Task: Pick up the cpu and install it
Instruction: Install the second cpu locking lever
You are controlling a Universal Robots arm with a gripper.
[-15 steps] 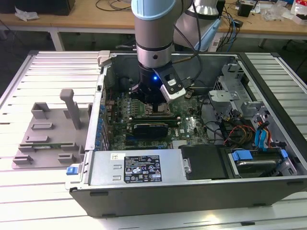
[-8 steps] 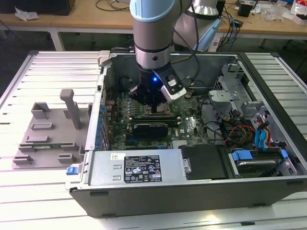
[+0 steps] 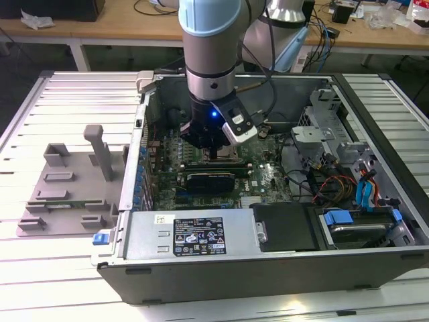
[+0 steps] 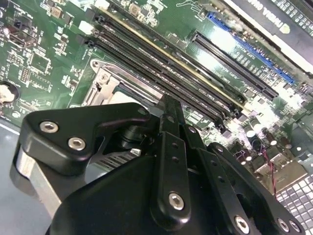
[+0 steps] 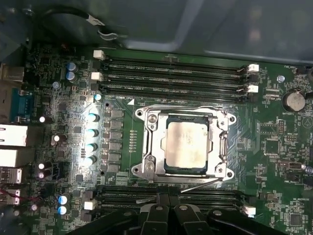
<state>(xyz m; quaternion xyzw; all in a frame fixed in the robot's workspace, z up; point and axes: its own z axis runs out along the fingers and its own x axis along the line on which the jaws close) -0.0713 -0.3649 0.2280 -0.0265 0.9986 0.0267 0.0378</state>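
No print is legible. A black label [image 3: 200, 236] and, at its ten o'clock, a white sticker [image 3: 163, 219] sit on the computer case [image 3: 281, 268].

A pale slatted metal table [image 3: 60, 94] fills the scene; wooden workbenches [image 3: 120, 27] (strewn with cables) line the far side.

Lab: slatted workbench [image 3: 60, 100], cluttered desks [image 3: 120, 27]

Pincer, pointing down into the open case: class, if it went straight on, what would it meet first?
Most likely the cpu lying in the motherboard socket, or the socket's metal frame beside it. The pincer hangs directly above that spot in the exterior view, though the exact line is hard to judge.
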